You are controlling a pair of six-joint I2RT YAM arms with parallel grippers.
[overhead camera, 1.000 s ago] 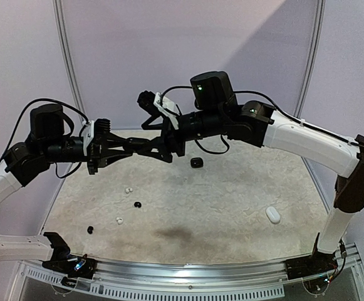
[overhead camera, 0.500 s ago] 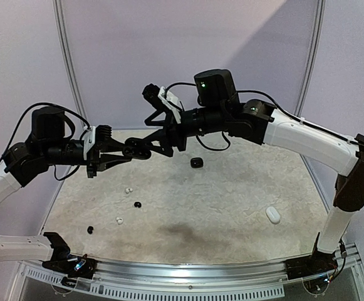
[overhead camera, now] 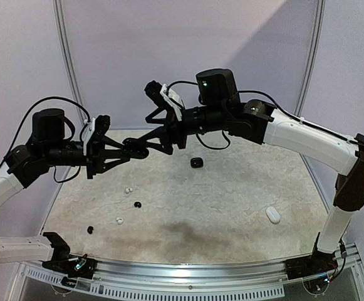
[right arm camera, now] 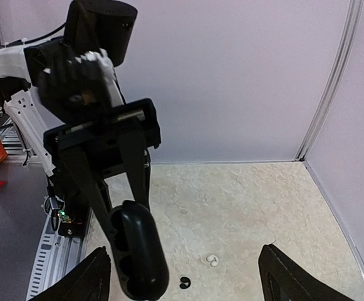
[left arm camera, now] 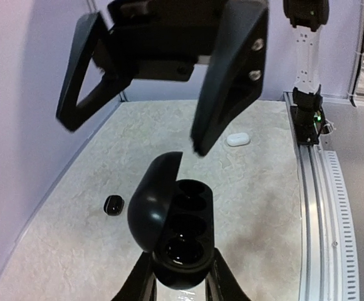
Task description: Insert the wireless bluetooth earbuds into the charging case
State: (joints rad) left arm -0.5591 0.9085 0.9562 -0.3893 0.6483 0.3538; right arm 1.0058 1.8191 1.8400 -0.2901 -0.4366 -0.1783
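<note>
"Is the left gripper (overhead camera: 131, 150) holding that black charging case (left arm camera: 175, 232) safely? It's hanging well above the table (overhead camera: 232, 194), lid (left arm camera: 153, 200) tipped up."

"Its jaws are clamping the base only. The right gripper (left arm camera: 131, 135) is hovering just beside the case, jaws spread wide and carrying nothing. If a finger is knocking that lid on the way in, I reckon the case could twist loose and drop."

"Anything inside?"

"The wells (left arm camera: 191, 219) are looking empty to me, though the dark gloss is making it hard to tell. The earbuds (overhead camera: 128, 189) are lying on the table, white and black, towards the left side."

"Other cases?"

"A small black case (overhead camera: 197, 162) and a white case (overhead camera: 273, 214) are sitting well apart, apparently shut, hiding their contents."
</note>
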